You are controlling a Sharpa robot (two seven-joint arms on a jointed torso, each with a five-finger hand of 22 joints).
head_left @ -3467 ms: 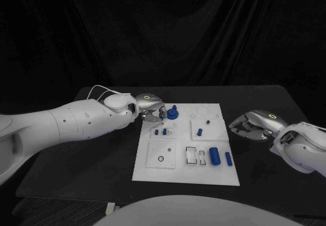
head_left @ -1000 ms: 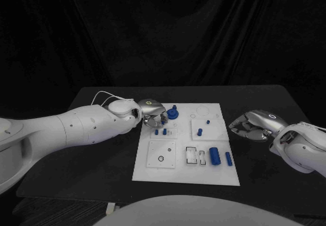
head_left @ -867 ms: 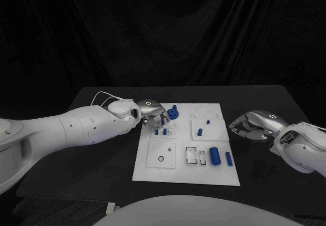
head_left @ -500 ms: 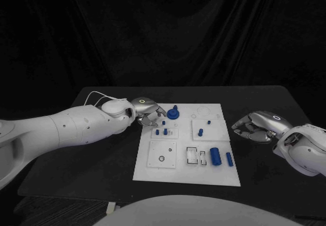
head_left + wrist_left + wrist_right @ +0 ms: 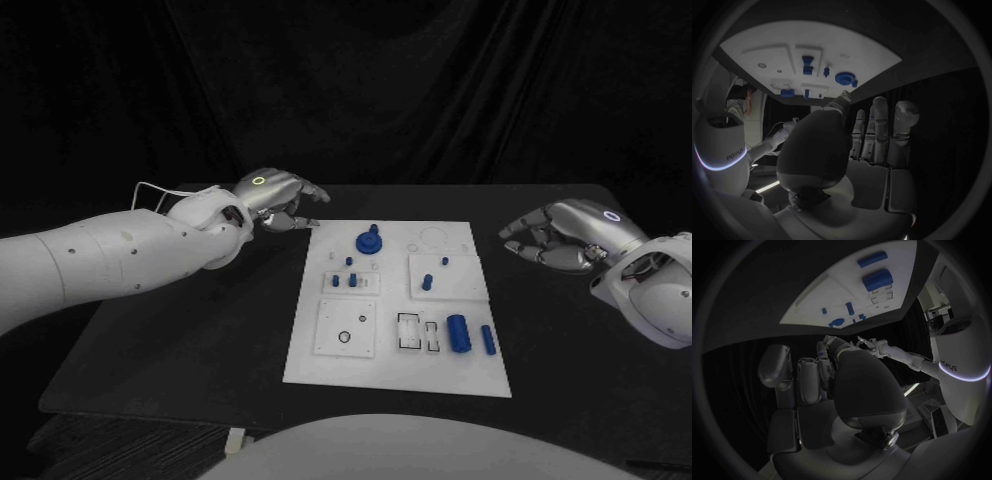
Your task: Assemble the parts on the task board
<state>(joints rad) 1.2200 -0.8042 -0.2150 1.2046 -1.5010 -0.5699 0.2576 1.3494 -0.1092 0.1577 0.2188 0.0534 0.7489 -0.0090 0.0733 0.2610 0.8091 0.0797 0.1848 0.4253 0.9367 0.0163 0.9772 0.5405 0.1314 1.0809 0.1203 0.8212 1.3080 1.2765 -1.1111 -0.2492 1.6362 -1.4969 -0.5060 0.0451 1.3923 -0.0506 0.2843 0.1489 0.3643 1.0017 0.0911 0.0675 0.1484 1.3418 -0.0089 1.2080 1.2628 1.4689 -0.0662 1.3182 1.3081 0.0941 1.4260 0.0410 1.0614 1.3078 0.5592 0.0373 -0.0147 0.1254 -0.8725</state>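
The white task board (image 5: 325,340) is laid in the middle of the black tabletop (image 5: 188,330), its long sides running from the near edge toward the far edge. A round blue knob part (image 5: 369,241) is stood near the board's far edge. Small blue pegs (image 5: 343,281) are seated just nearer than the knob part, and two more blue pegs (image 5: 436,278) are found toward the board's right side. A large blue cylinder (image 5: 459,333) and a slimmer blue pin (image 5: 488,339) are laid side by side near the board's near right corner.

The left robot hand (image 5: 277,200) is held above the tabletop off the board's far left corner, its fingers partly curled, with nothing gripped. The right robot hand (image 5: 565,234) is held off the board's right edge, well apart from it; its fingers are loosely curled and nothing is seen in them.
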